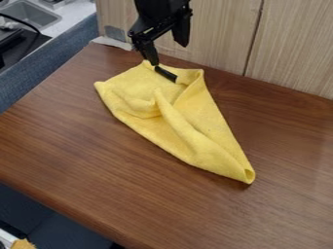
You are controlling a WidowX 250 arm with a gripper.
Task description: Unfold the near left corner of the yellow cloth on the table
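Counting from the jaws outward, we have one black gripper (168, 54) with two fingers (182, 35), and these stand apart, open, with a gap between them. Just below the jaws we find one yellow cloth (185, 124), crumpled in folds on one brown wooden table (98, 160). Its upper edge lies right under the lower fingertip, though we cannot tell whether they touch; its narrow, rolled end points away from the jaws, toward the view's lower right. One short black strip (166, 74) lies at a slant on the cloth, just beneath that fingertip.

As for containers, we see one metal sink (32, 15), well apart from the jaws at the upper left, with dark objects (14, 44) beside it; we cannot make out anything inside the basin. Behind the jaws stand two pale wood panels (292, 48) meeting at one seam, and one grey square patch (116, 33) sits just left of them.

We see the arm (158, 7) coming in from the top edge, the gripper hanging downward and tilted, so that its left finger reaches lower than its right.
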